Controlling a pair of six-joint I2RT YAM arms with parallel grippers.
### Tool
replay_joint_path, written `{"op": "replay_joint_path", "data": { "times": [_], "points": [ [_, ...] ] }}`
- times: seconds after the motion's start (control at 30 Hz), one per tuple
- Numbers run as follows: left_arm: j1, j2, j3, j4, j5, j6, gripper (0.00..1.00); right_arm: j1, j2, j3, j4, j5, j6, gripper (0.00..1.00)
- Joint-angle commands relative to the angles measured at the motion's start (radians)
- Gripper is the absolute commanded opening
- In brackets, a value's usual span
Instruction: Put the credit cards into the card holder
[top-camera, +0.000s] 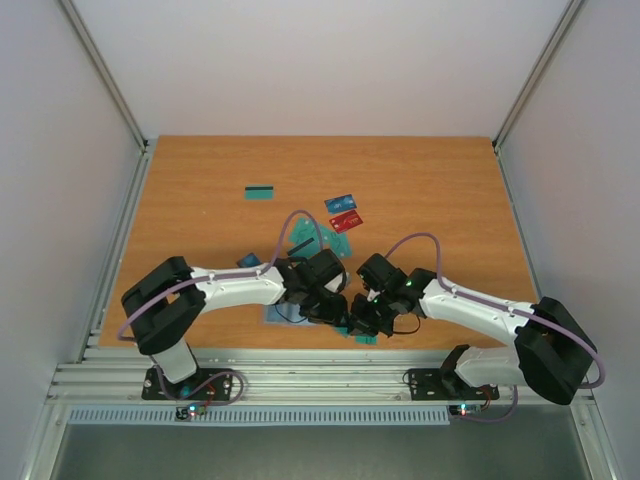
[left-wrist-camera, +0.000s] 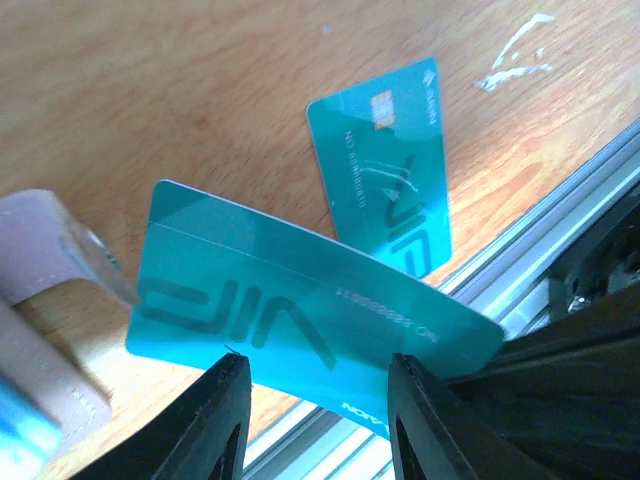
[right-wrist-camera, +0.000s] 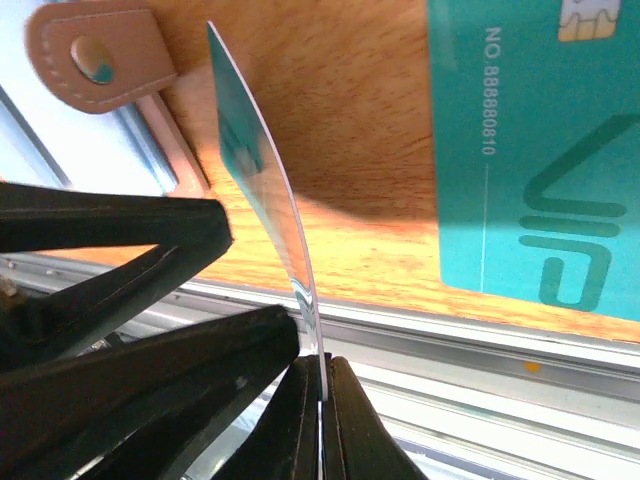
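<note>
Teal card (right-wrist-camera: 240, 150) pinched edge-on in the right claw (right-wrist-camera: 322, 372)

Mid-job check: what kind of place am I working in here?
Probably a lab robot test cell, not a home or shop: plain white walls on metal framing enclose a wooden table, and the left arm and right arm are bolted to aluminium rails at its near edge.

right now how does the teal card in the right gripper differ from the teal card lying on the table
The held card is pinched on edge in the right gripper, above the table; the lying card rests flat on it, untouched. The held card bows along its length; the lying card is unbent. Both are teal with VIP lettering.
</note>
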Motion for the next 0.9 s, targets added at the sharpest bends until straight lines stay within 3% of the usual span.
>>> {"op": "replay_joint_path", "data": {
  "times": [0.0,0.23,0.37,0.6,0.87],
  "points": [
    [-0.004,-0.079,0.082,-0.111,-0.057,0.003,0.39,-0.001,-0.011,0.034,-0.022,0.039,-0.028,0.01],
    [0.038,-0.227,0.185,-0.321,-0.222,-0.02,0.4,-0.023,-0.072,0.121,-0.126,0.084,-0.036,0.01],
    [0.099,-0.336,0.205,-0.364,-0.239,-0.081,0.4,-0.043,-0.116,0.201,-0.182,0.122,-0.035,0.01],
    [0.182,-0.514,0.211,-0.334,-0.239,-0.222,0.4,-0.065,-0.158,0.361,-0.185,0.19,-0.027,0.01],
    [0.204,-0.638,0.204,-0.124,-0.225,-0.381,0.4,-0.079,-0.207,0.516,-0.059,0.284,-0.01,0.01]
  ]
}}
